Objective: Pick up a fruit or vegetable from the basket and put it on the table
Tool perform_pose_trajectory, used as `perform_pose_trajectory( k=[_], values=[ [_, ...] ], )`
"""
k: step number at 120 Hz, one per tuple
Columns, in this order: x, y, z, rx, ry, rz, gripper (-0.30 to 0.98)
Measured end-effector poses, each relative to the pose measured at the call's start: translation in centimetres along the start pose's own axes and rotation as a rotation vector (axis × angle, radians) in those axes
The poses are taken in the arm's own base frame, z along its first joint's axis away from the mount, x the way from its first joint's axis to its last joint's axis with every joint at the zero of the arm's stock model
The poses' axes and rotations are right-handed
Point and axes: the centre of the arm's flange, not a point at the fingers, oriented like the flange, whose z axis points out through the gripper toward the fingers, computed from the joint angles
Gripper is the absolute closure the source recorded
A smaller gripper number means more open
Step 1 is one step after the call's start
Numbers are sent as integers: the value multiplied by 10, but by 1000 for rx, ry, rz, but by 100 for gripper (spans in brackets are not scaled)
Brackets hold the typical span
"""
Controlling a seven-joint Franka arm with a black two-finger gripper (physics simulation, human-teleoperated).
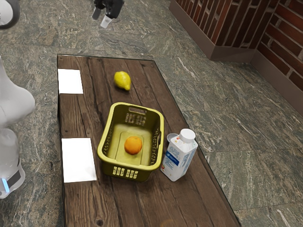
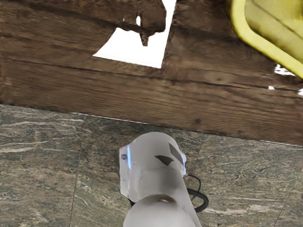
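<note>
- Orange, round and smooth (image 1: 133, 145), has the long brown plank table (image 1: 78, 116) as its goal; bare wood near and to the exterior view's left could take it.
- White jointed arm (image 1: 14, 104) stands at the exterior view's left, beside the long edge, presumably to reach the whole top.
- Olive-yellow plastic basket (image 1: 124, 166) sits upright, its walls guarding the fruit from rolling off; entry must be from above.
- Black two-finger gripper (image 1: 101, 18) hangs toward the far side, fingers apart and empty, a posture ready for a grasp.
- Flat white rectangles (image 1: 78, 160) lie along the left edge; their purpose I cannot tell.
- White carton with a blue label (image 1: 177, 156) stands upright just beside the basket's right side, where a low swing could tip it.
- Yellow lemon (image 1: 122, 80) lies far, outside the basket, so it hardly suits the task.
- The orange rests on the basket's floor, with room around it for fingers.
</note>
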Motion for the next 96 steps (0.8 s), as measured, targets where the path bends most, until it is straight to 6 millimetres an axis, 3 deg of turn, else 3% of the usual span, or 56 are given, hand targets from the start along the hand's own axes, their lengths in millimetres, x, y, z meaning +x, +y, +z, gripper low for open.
perform_pose_trajectory(
  k=[5, 12, 18, 22, 26, 29, 34, 39, 43, 50, 54, 59, 64, 81, 90, 96],
  values=[
    [26, -8, 3, -2, 83, -18, 2],
    [47, -13, -2, -1, 199, -37, 2],
    [57, -15, -9, -3, 286, -52, 2],
    [49, -8, -34, 8, 384, -58, 2],
    [39, 30, -61, 59, 478, -39, 2],
    [58, 73, -58, 120, 489, -28, 2],
    [97, 145, -35, 205, 473, 3, 2],
    [134, 212, 4, 260, 432, 56, 2],
    [157, 244, 31, 270, 404, 82, 3],
    [194, 227, 59, 224, 358, 40, 3],
    [209, 220, 85, 194, 309, 36, 2],
    [213, 212, 111, 135, 257, 50, 2],
    [204, 204, 119, 61, 238, 80, 2],
    [180, 182, 85, 3, 297, 117, 2],
    [138, 185, 57, 26, 366, 165, 2],
    [117, 199, 47, 69, 393, 199, 2]
  ],
)
